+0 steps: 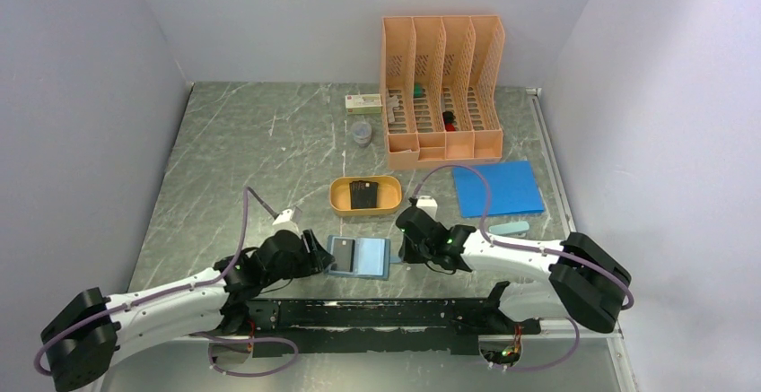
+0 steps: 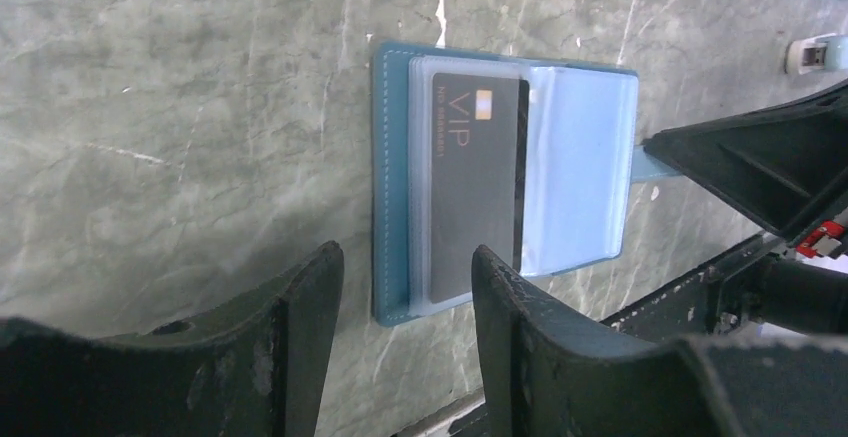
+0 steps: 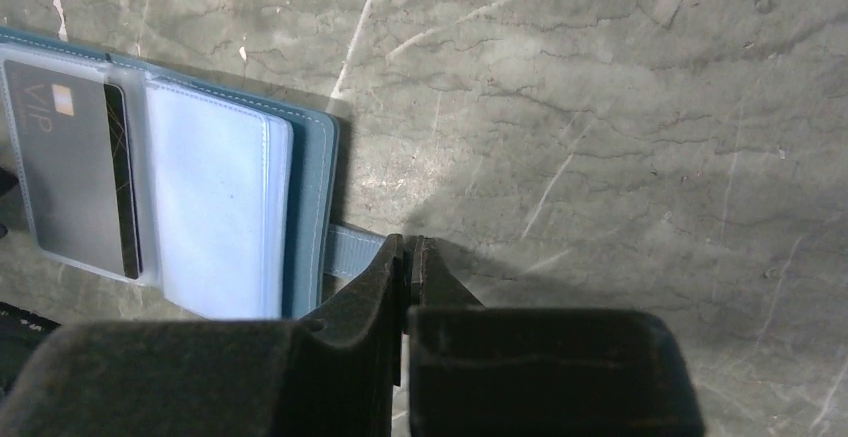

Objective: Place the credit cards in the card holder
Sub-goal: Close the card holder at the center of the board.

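Left gripper spread wide over near edge of open card holder. One credit card in its left clear pocket. Right gripper closed, tips at snap tab. Beyond: more credit cards in orange tray.

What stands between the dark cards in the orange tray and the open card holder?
Nothing visible. Only bare table separates the credit cards in the orange tray from the card holder. The left gripper and right gripper sit at the holder's sides, off that path.
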You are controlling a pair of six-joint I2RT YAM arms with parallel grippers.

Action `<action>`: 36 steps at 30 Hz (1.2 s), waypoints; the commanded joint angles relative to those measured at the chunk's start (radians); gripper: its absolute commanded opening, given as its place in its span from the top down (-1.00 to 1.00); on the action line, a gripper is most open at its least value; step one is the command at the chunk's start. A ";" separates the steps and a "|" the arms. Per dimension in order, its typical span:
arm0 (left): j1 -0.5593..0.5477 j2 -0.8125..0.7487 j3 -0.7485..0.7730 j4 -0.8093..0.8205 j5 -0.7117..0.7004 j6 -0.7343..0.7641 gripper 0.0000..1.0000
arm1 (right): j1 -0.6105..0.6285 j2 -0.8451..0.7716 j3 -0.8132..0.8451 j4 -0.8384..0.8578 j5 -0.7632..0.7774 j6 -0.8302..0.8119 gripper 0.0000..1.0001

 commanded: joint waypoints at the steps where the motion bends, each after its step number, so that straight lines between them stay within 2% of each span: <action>1: 0.049 0.035 -0.052 0.163 0.157 0.052 -0.10 | -0.015 -0.011 -0.028 0.049 -0.027 0.016 1.00; 6: 0.066 0.063 -0.060 0.285 0.244 0.099 -0.01 | -0.023 0.000 -0.035 0.072 -0.047 0.018 1.00; 10: 0.068 0.071 -0.048 0.322 0.280 0.128 0.10 | -0.024 -0.004 -0.030 0.072 -0.058 0.018 1.00; 17: 0.067 0.148 -0.004 0.304 0.278 0.167 0.17 | -0.024 -0.168 -0.009 0.034 -0.077 0.000 1.00; 20: 0.067 0.177 0.020 0.267 0.245 0.177 0.16 | -0.024 -0.203 0.024 0.027 -0.106 -0.022 1.00; 27: 0.066 0.178 0.058 0.123 0.141 0.176 0.11 | -0.023 -0.138 0.101 0.083 -0.251 -0.040 1.00; 36: 0.067 0.037 0.089 -0.053 0.049 0.161 0.07 | -0.013 -0.067 0.158 0.202 -0.345 -0.021 1.00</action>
